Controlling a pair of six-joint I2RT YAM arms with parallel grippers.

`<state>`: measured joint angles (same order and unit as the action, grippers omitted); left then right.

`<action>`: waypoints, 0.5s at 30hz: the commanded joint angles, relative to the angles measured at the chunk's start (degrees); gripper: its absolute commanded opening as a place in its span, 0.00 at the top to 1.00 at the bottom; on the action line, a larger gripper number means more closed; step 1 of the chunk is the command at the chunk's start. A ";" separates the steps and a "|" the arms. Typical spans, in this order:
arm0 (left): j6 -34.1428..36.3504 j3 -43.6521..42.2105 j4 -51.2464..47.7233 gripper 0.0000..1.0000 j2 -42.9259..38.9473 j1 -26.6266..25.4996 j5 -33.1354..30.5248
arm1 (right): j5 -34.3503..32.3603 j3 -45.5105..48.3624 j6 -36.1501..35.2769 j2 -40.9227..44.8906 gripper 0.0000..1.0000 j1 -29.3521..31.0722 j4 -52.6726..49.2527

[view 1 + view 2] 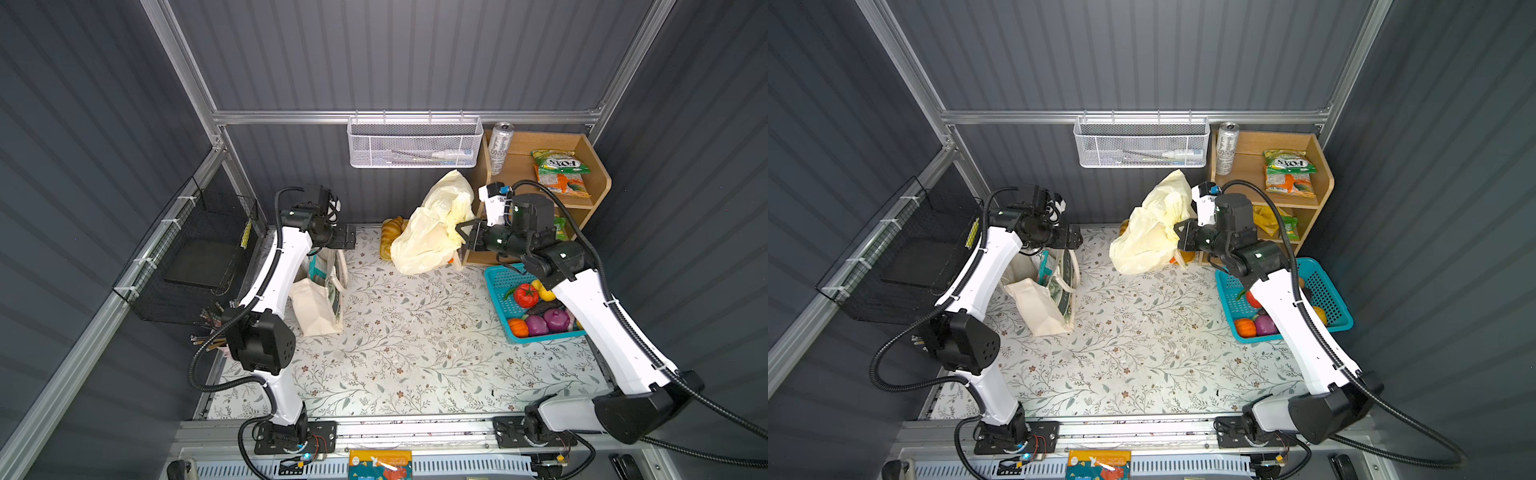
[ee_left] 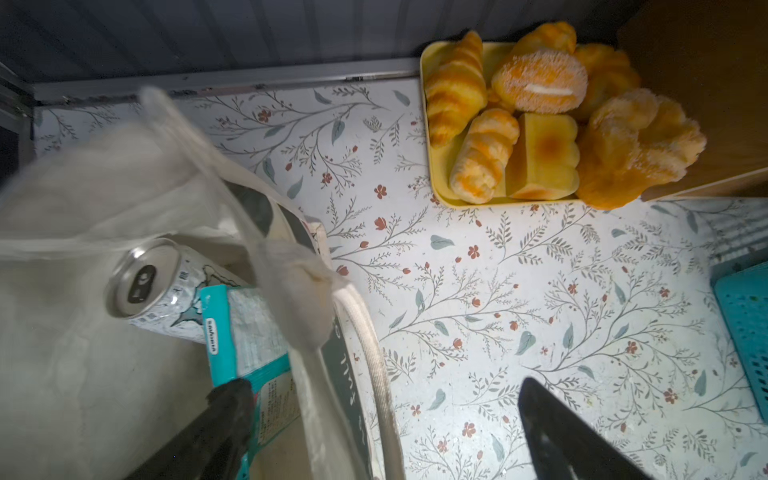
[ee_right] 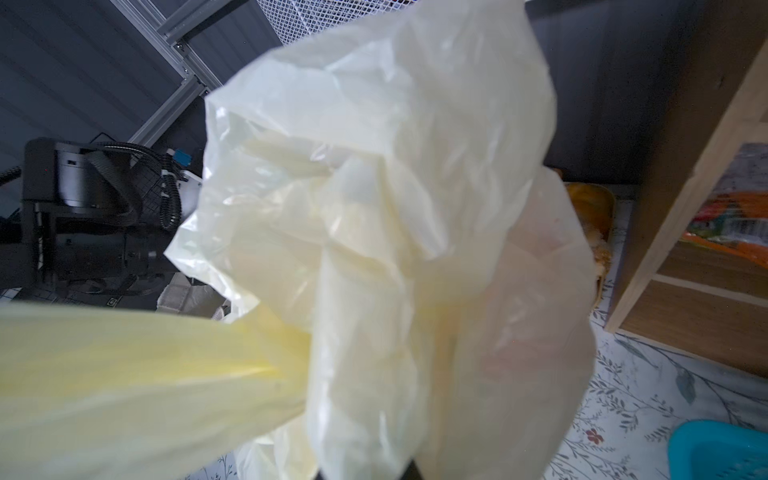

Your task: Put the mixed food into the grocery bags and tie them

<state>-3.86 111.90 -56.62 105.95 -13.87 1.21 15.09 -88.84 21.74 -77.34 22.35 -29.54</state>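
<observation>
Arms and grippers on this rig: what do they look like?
The left arm and right arm have white link shells, black joint housings and black bolted base plates. A black corrugated conduit runs along each, held by white ties. Small green lights glow near the wrists. The left gripper and right gripper are black with tapered fingers.

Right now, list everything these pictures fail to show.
Plastic bag contents: right wrist view, creased film fills the frame.
Right claw grip: right wrist view, film covers the fingers.
Canvas tote interior: both top views, left arm overlaps its mouth.
Teal basket toy vegetables: in a top view, right arm hides several.
Mesh wall basket items: too small.
</observation>
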 commanded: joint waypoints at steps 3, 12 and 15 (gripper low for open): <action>1.13 -0.92 -2.07 0.20 0.83 -1.16 -4.26 | 1.43 3.37 1.22 2.47 1.00 -1.00 2.79; 1.00 -2.16 -2.91 1.00 2.27 -1.76 1.61 | 2.12 3.95 1.18 4.18 1.00 -2.63 2.61; 0.47 -2.52 -2.11 1.00 0.90 -3.57 3.84 | 2.20 3.85 1.09 4.69 1.00 -3.34 2.19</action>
<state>-3.22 110.24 -57.21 107.44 -15.49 0.43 16.49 -84.86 22.76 -73.89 19.64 -27.88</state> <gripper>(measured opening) 0.052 0.041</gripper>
